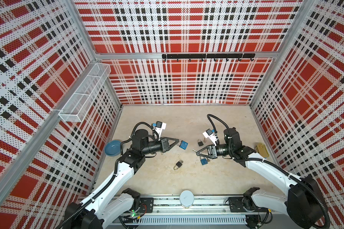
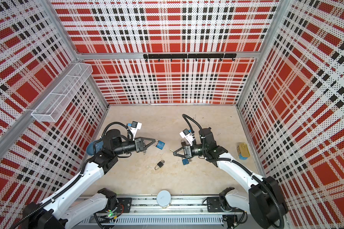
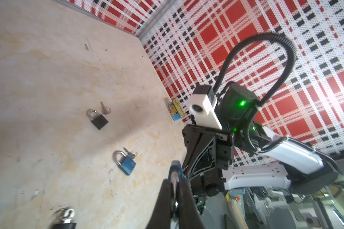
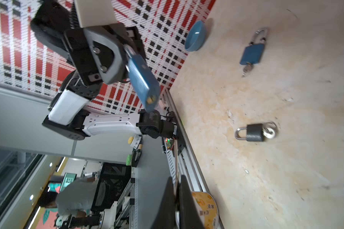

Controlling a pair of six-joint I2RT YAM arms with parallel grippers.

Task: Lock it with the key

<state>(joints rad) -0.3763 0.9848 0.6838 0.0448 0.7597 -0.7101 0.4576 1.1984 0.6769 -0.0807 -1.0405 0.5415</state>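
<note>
Your left gripper point(image 1: 176, 144) is clamped on the shackle of a blue padlock point(image 1: 184, 145) and holds it clear of the table point(image 1: 187, 119), body pointing toward the middle. In the right wrist view its brass keyhole point(image 4: 151, 99) faces that camera. Your right gripper point(image 1: 196, 151) is pinched tight on the key point(image 1: 193, 150) — only a small tip shows past the fingertips. The tip is aimed toward the held lock, with open space between the two.

Just under the right gripper, a second blue padlock point(image 1: 204, 161) lies flat on the table with keys beside it. Beyond it, beside the right wrist camera, a black padlock point(image 1: 200, 142) lies with a key next to it. Another black padlock point(image 1: 178, 164) lies nearer the front, between the two arms, with a key ring at its end.

Farther out, a blue bowl point(image 1: 112, 147) sits by the left wall behind the left arm. A gold tin point(image 1: 262, 150) lies by the right wall, and a white-lidded jar point(image 1: 186, 198) stands at the front rail. On the walls hang a wire basket point(image 1: 83, 93) — left side — and a black hook rail point(image 1: 208, 56) at the back.
</note>
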